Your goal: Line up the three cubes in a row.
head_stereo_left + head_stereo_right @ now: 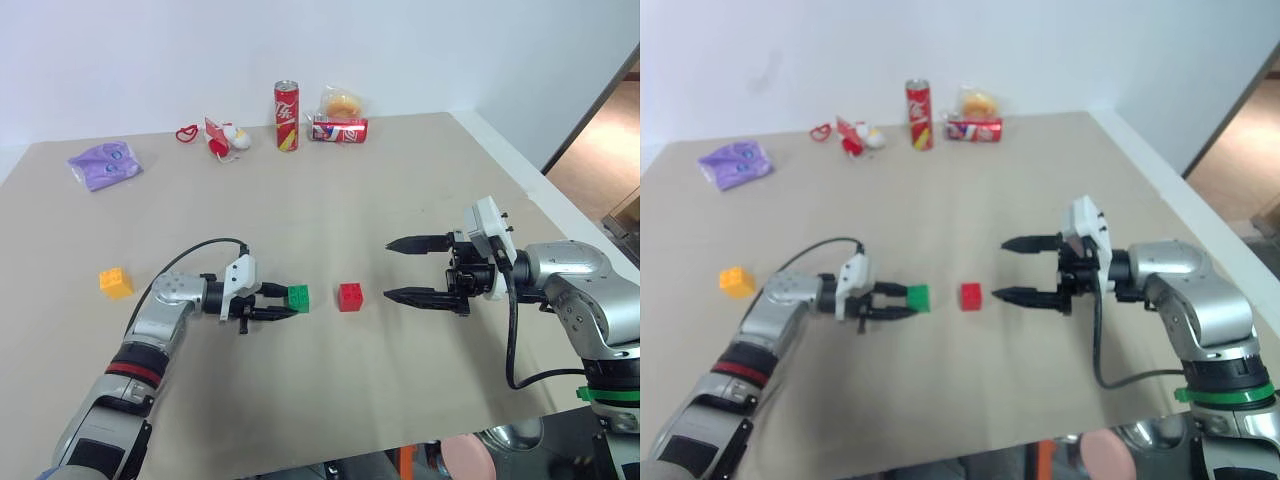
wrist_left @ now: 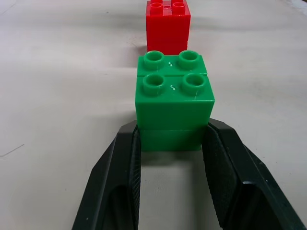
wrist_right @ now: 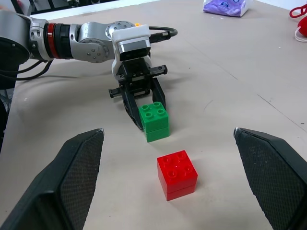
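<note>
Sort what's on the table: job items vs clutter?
Job:
green cube, clamped in the left gripper
red cube
yellow-orange cube

Clutter:
upright red can
red can lying on its side
purple pouch
small red-and-white toy
yellow item in a clear bag

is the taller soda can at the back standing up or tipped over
Upright: the taller soda can stands on its base, while the other can beside it lies on its side.

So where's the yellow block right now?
In the left eye view the yellow block sits alone on the table at the robot's far left, well apart from the green block that the left gripper holds beside the red block.
</note>
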